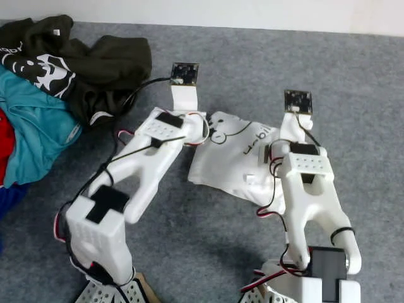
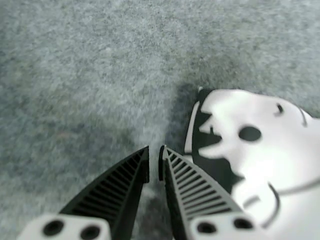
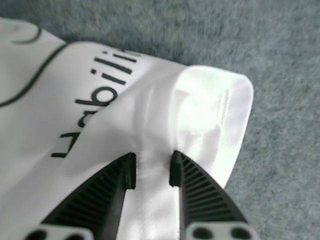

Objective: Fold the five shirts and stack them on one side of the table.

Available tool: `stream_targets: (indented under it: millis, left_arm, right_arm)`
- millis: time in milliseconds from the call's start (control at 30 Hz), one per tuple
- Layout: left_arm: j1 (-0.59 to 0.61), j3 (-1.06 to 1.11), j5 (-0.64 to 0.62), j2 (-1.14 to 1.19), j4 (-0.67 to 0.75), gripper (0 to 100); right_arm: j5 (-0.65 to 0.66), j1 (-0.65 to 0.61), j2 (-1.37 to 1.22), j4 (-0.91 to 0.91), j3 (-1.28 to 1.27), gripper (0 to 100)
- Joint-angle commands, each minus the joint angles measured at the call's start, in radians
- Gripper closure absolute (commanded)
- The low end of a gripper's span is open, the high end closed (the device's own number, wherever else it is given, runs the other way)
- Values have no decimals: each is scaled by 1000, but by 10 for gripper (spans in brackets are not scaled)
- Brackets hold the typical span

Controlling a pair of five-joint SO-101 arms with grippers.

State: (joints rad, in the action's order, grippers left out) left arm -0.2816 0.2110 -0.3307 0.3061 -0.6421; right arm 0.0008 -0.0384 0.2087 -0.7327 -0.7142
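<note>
high view, and over at nine o'clock lies the heap. the red shirt [image 1: 5, 151] is right at the edge, and the blue shirt [image 1: 9, 196] peeks out toward eight. the teal shirt [image 1: 38, 126] is spread beside them, and the black shirt [image 1: 101, 63] is bunched up at ten o'clock. all four are unfolded and touching.

moving across, the left arm [image 1: 139, 167] runs from seven o'clock up toward the middle of the grey counter [image 1: 341, 69]. its wrist sits at the eleven o'clock corner of the white shirt [image 1: 230, 164]. the left wrist view shows the left pincer [image 2: 154, 150] with its ribbed fingers pressed almost together and nothing between them. it points down at bare counter, and the white shirt's printed edge lies just beside it, not touching.

at centre, the white shirt lies partly folded and rumpled, print facing up, well apart from the heap.

on to the right arm [image 1: 309, 189], coming up from five o'clock along the shirt's three o'clock side. in the right wrist view the right pincer [image 3: 152, 167] is closing around a ridge of white cloth along a seam. that spot is next to a folded-over corner, with bare counter just past it.
</note>
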Motion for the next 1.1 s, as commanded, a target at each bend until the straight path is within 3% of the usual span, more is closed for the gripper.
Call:
stream_targets:
  millis: [0, 100, 533, 900, 1067]
  left_arm:
    - [38, -110, -8, 47, -12, 927]
    - [48, -168, -8, 81, -61, 927]
    - [51, -194, -8, 105, -75, 927]
    - [51, -194, -6, 107, -74, 927]
    - [51, -194, -8, 107, -74, 927]
  right_arm:
    - [-6, 1, -7, 2, 45, 933]
    - [-6, 27, 2, 1, 45, 992]
    - [-6, 133, 15, -101, 54, 992]
    - [15, 145, 283, -318, 30, 992]
    - [57, 202, 292, -278, -68, 992]
